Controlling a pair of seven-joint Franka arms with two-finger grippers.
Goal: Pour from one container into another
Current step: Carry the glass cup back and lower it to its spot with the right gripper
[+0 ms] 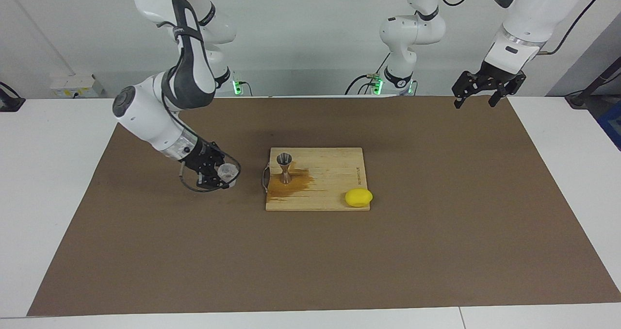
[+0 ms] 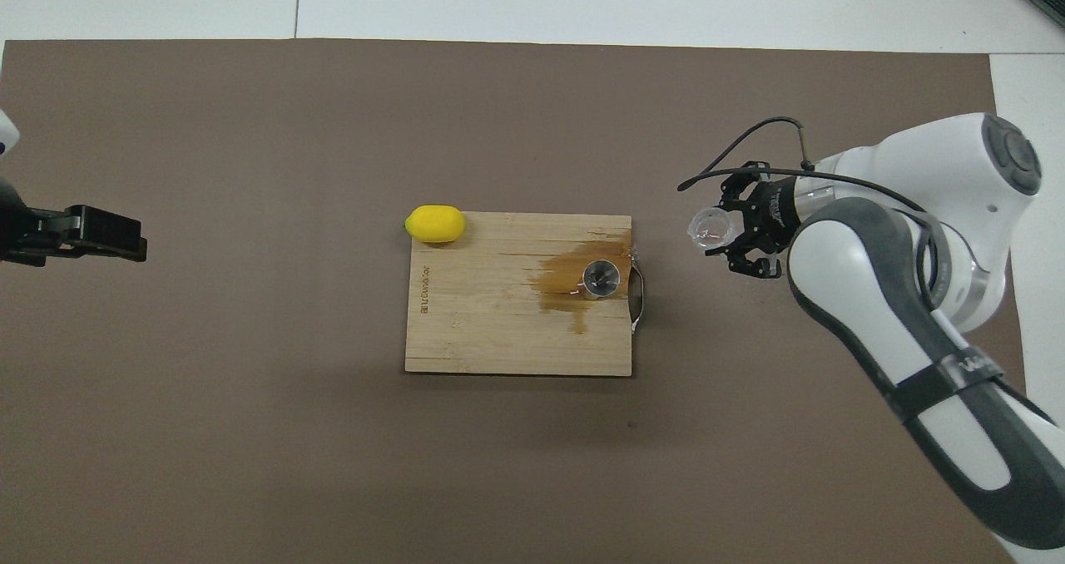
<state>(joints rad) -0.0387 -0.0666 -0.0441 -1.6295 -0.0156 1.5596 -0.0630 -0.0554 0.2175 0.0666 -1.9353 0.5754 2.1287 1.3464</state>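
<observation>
The clear cup (image 1: 227, 172) (image 2: 709, 228) is held in my right gripper (image 1: 220, 174) (image 2: 725, 233), which is shut on it low over the brown mat, beside the cutting board toward the right arm's end of the table. The steel jigger (image 1: 285, 166) (image 2: 601, 277) stands upright on the wooden cutting board (image 1: 335, 169) (image 2: 482, 331), in the middle of a brown wet stain (image 1: 297, 183) (image 2: 559, 279). My left gripper (image 1: 478, 98) (image 2: 133, 244) waits open and empty, raised over the mat at the left arm's end.
A yellow lemon (image 1: 358, 197) (image 2: 434, 224) lies at the board's corner farther from the robots, toward the left arm's end. A metal handle (image 1: 265, 177) (image 2: 637, 298) sits on the board's edge nearest the cup. The brown mat (image 1: 436, 232) covers the table.
</observation>
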